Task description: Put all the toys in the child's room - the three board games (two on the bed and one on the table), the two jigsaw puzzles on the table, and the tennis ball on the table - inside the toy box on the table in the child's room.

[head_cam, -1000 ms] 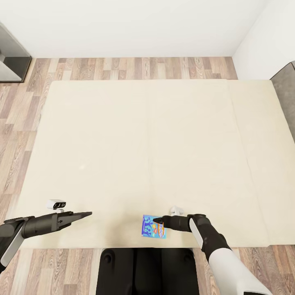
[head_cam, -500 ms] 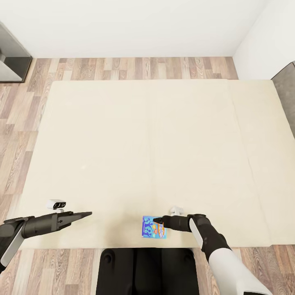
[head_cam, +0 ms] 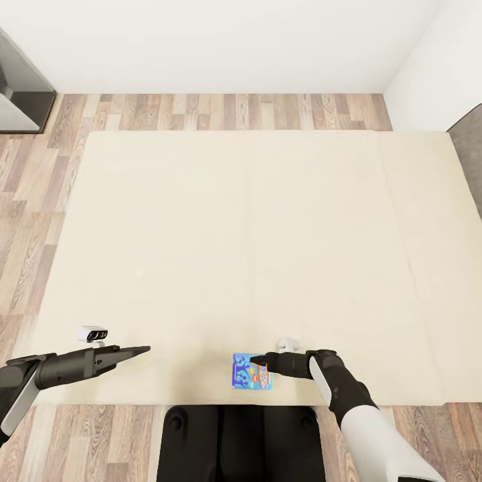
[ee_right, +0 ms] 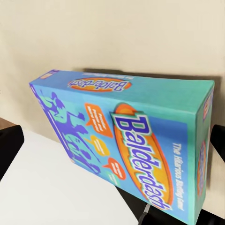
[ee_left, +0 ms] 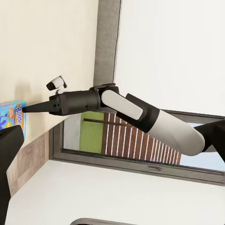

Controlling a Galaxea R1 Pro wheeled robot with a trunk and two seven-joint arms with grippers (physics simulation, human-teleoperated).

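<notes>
A: What does the head camera give that the wrist cameras don't?

B: The whole bed (head_cam: 254, 254), a cream mattress in two sections on a wood-plank floor (head_cam: 221, 110), with white walls behind it. A dark grey cabinet (head_cam: 20, 94) stands at the far left corner.

A: And the right wrist camera?

B: The print. It reads "Balderdash" on the blue board game (ee_right: 126, 140), with orange speech marks on its face.

A: Where does that box lie?

B: Flat on the bed's near edge (head_cam: 252, 371), just ahead of the robot's base (head_cam: 241, 442).

A: And the right gripper (head_cam: 258, 362)?

B: Its tips are at the box's right side, touching or overlapping it. I cannot tell whether the fingers are apart or together.

A: The left gripper (head_cam: 142, 349)?

B: It hangs over the bed's near left part, well apart from the box, its fingers looking drawn together. The left wrist view catches the right arm (ee_left: 126, 110) pointing at the box (ee_left: 11, 119).
</notes>
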